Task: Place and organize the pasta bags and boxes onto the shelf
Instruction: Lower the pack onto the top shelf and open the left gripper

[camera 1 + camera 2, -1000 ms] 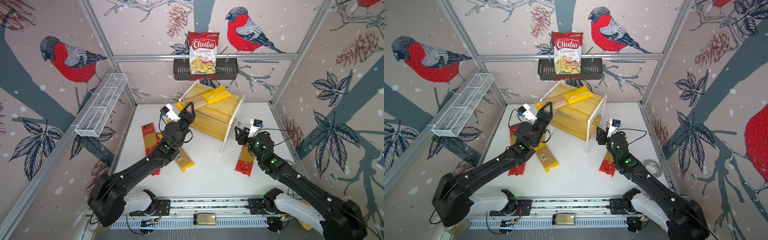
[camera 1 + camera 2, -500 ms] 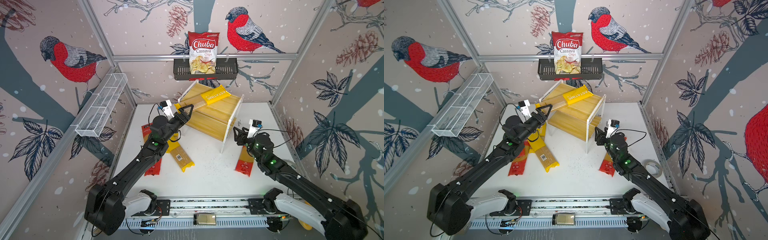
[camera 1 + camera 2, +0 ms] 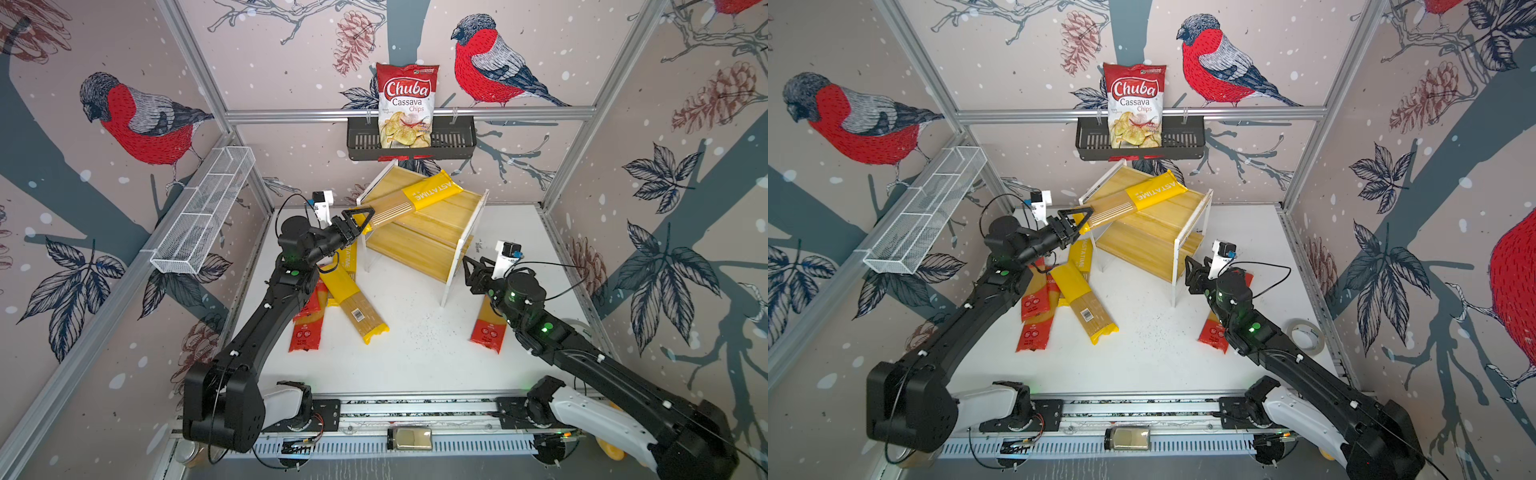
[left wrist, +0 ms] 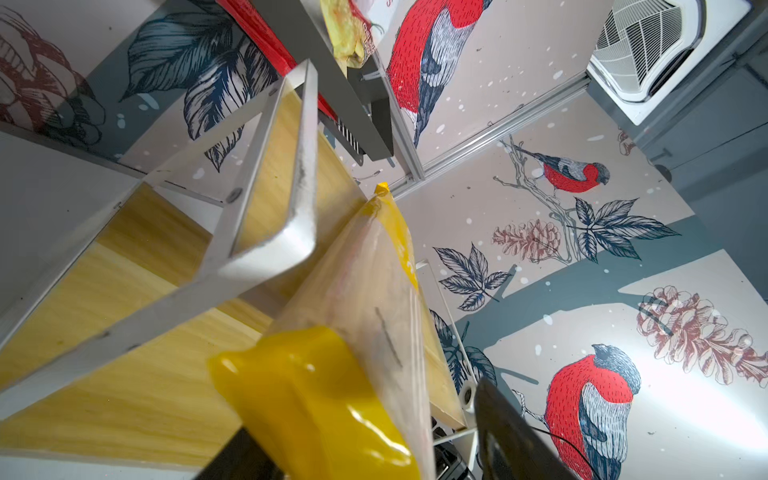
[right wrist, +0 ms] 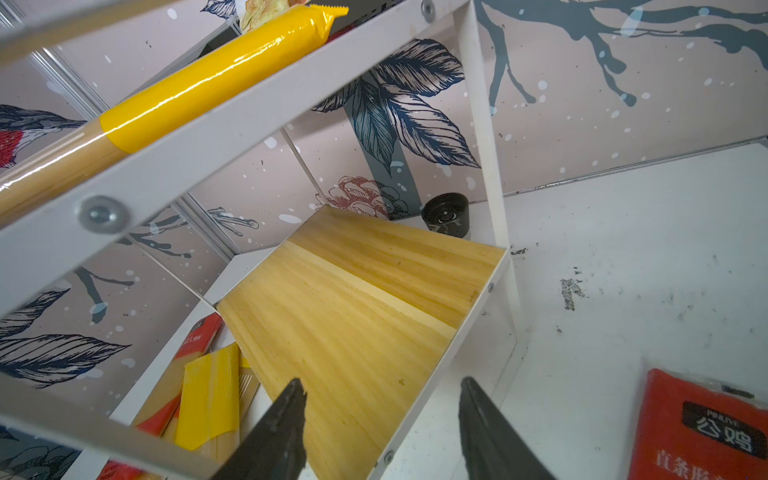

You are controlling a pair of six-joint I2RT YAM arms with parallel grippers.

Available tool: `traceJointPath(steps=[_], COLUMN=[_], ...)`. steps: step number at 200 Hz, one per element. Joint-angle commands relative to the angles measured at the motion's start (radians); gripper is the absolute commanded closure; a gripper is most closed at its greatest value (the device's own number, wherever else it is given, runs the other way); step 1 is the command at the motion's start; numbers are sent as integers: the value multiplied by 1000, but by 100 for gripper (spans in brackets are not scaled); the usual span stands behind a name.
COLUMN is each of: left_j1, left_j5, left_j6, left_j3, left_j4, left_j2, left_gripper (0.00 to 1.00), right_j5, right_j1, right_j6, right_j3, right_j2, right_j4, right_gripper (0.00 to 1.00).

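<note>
The shelf (image 3: pixel 419 245) (image 3: pixel 1142 245) stands at the back of the table, and both its wooden tiers show. One yellow pasta bag (image 3: pixel 432 191) (image 3: pixel 1154 191) lies slanted across the top tier, its near end jutting past the left frame. My left gripper (image 3: pixel 359 218) (image 3: pixel 1075 216) (image 4: pixel 361 415) is closing around that end. On the table left of the shelf lie two more yellow bags (image 3: pixel 353 299) and red packs (image 3: pixel 305 332). Another red pack (image 3: pixel 488 328) (image 5: pixel 702 428) lies partly under my right arm. My right gripper (image 3: pixel 471 270) (image 5: pixel 382 386) hangs open and empty by the shelf's right frame.
A Chuba chips bag (image 3: pixel 407 104) stands in the black basket (image 3: pixel 449 143) on the back wall. A white wire tray (image 3: pixel 203 212) hangs on the left wall. A tape roll (image 3: pixel 1306 334) lies at the table's right edge. A black round part (image 5: pixel 445 214) sits behind the shelf.
My left arm has swung leftward; its jaws opened, slid back along the yellow bag and are closing on its end again. The bag stays on the top tier. The right arm barely moved.
</note>
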State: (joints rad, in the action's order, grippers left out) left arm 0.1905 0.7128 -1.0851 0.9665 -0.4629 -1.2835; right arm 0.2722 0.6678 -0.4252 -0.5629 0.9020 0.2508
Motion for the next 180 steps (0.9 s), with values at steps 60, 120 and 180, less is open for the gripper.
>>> traceJointPath(steps=[60,120,180], left_j1=[19,192,314], left_j5=[20,-452,-852], left_j6=[-157,-253,-367], left_j3=[-38,-101,-79], left_j4=[-189,-189,-211], left_j2=[8,99,31], left_gripper=[95,100,100], right_j5=[44,66,107], right_j1=[13,24,55], right_j6=[2,-4,-21], right_j3=[-19,-22,-17], right_j2=[9,-4,-36], right_j4=[-5,-13,-39], right_gripper=[41,41,41])
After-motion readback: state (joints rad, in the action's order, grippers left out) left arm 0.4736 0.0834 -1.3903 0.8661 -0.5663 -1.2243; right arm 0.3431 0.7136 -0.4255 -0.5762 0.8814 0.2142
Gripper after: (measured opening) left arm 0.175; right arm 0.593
